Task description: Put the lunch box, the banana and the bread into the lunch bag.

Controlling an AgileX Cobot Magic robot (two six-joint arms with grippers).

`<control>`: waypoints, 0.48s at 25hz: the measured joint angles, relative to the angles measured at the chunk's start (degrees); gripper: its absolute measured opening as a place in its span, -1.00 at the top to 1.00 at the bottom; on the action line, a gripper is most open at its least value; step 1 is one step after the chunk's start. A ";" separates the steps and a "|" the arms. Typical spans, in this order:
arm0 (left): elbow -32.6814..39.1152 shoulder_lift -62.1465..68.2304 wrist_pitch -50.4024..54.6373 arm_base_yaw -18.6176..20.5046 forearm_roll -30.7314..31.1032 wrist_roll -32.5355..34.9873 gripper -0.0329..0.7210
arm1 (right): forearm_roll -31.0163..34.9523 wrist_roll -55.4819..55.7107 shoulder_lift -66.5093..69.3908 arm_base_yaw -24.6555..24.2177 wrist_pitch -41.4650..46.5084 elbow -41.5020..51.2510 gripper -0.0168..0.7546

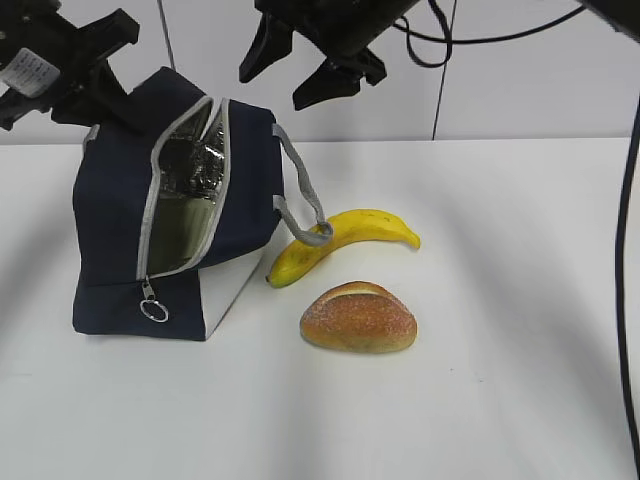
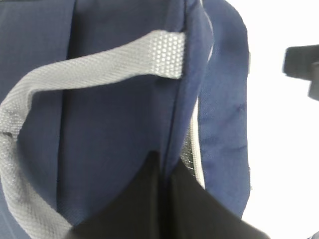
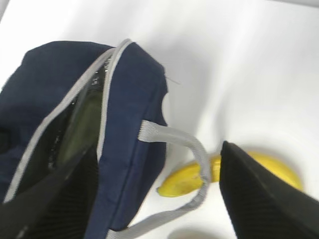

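Note:
The navy lunch bag [image 1: 115, 230] stands at the left, unzipped, with its silver lining showing. A sage-green surface inside it [image 1: 185, 235] looks like the lunch box lid; it also shows in the right wrist view [image 3: 82, 129]. The yellow banana [image 1: 350, 235] lies right of the bag, its left part under the grey strap handle [image 1: 300, 195]. The bread [image 1: 358, 318] lies in front of the banana. My left gripper [image 1: 118, 100] is shut on the bag's top rear edge [image 2: 167, 124]. My right gripper [image 1: 280, 85] hangs open and empty up behind and to the right of the bag's opening.
The zipper's ring pull [image 1: 153, 310] hangs at the bag's front bottom corner. A black cable [image 1: 628, 250] hangs down the right edge. The white table [image 1: 500, 380] runs back to a white wall.

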 joint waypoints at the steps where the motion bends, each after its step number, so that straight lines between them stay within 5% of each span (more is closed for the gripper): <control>1: 0.00 0.00 0.00 0.00 0.12 0.00 0.92 | -2.26 -0.13 -1.08 0.00 0.13 0.00 -0.50; 12: 0.00 0.00 0.00 0.00 0.77 0.00 0.92 | -23.00 -1.30 -14.67 -0.14 0.98 7.06 -0.50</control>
